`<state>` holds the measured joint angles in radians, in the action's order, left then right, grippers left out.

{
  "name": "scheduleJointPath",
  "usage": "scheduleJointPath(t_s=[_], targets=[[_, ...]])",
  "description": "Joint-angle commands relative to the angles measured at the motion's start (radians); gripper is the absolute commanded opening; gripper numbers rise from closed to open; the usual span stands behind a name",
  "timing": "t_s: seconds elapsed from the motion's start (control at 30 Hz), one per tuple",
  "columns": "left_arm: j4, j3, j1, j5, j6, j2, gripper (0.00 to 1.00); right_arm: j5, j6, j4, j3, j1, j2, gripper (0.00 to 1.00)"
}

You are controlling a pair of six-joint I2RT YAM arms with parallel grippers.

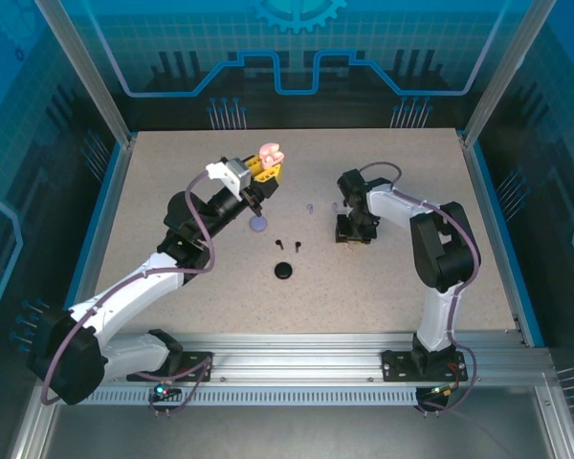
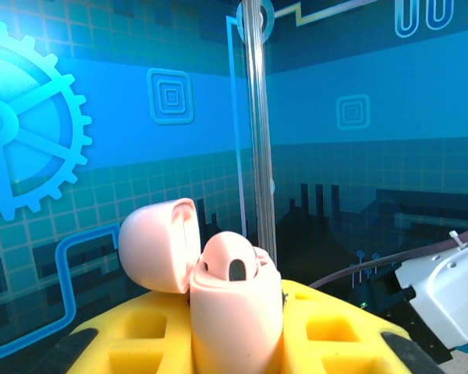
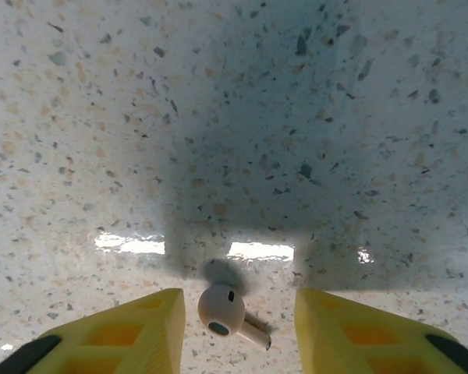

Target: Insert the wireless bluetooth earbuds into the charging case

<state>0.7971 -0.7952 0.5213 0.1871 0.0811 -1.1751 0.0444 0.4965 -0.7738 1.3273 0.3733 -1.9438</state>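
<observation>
My left gripper (image 1: 260,174) is raised above the table and shut on a pale pink charging case (image 1: 271,153). In the left wrist view the case (image 2: 234,312) stands upright between the yellow fingers (image 2: 132,343), its lid (image 2: 157,243) swung open to the left. One pale pink earbud (image 2: 230,261) sits in the case. My right gripper (image 1: 354,229) is down at the table, open. A second pale pink earbud (image 3: 225,313) lies on its side between the yellow fingers (image 3: 132,335), which stand apart from it on both sides.
A round lavender case (image 1: 258,224) and a round black case (image 1: 284,271) lie on the speckled table (image 1: 411,172). Two black earbuds (image 1: 286,243) lie mid-table and two lavender earbuds (image 1: 310,206) lie left of the right gripper. Blue walls and metal posts enclose the table.
</observation>
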Motion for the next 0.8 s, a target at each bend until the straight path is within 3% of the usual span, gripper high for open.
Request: scheduleJointPath(t_s=[0.0, 0.37, 0.77], targets=[[0.018, -0.003, 0.007, -0.012, 0.002, 0.022, 0.0, 0.018, -0.002, -0.008, 0.006, 0.01, -0.024, 0.39], [0.021, -0.001, 0.007, -0.016, 0.002, 0.02, 0.0, 0.011, 0.002, 0.004, 0.001, 0.019, -0.041, 0.32], [0.025, -0.002, 0.008, -0.016, 0.0, 0.018, 0.0, -0.028, 0.02, 0.018, -0.007, 0.03, -0.019, 0.13]])
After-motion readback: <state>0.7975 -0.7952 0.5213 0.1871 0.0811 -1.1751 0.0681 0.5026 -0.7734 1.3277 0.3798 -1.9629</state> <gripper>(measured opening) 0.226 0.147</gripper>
